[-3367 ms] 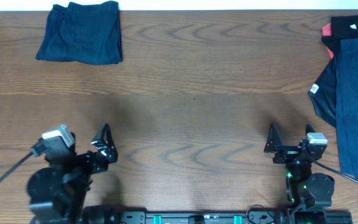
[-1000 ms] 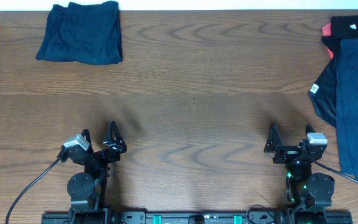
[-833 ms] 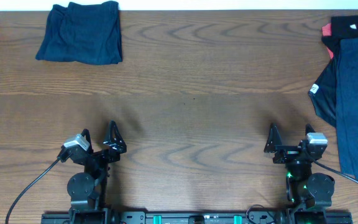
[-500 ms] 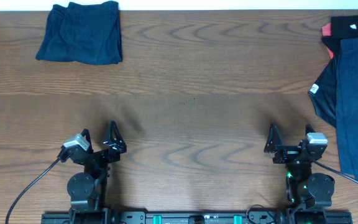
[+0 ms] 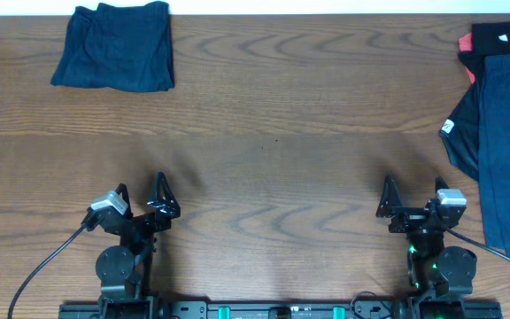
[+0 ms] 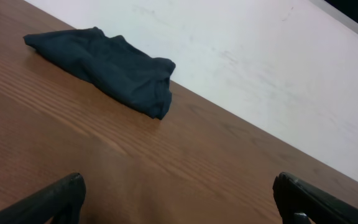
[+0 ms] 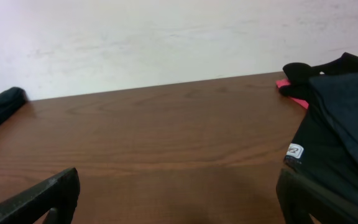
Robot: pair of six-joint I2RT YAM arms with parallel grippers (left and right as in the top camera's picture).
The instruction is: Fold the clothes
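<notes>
Navy-blue cloth is lying in two places on the wooden worktop [image 5: 273, 115]. A folded navy garment [image 5: 113, 46] is sitting at the far left corner, well apart from both arms; judging by its compact, squared shape, it is serving as the finished item, parked away from the working zone.

A pile of unfolded clothes [image 5: 467, 142] is lying along the right edge and running partly out of view:
- a long navy piece [image 5: 507, 151] is resting on top
- a darker piece carrying a white label [image 5: 447, 127] is showing beneath it
- a black piece [image 5: 503, 37] with a red edge [image 5: 464, 42] is lying at the far end

The left pincer [image 5: 140, 193] is hovering near the front edge with its jaws fully released, grasping nothing. The right pincer [image 5: 413, 190] is standing likewise released and unloaded, near the pile but not touching it. Both are pointing towards the far edge. This stance is probably leaving the middle of the worktop available as the folding area.

The right arm, being nearest, appears best placed to draw the next garment to the centre. Because the pieces are overlapping, lifting the top one is likely to drag the layers beneath
</notes>
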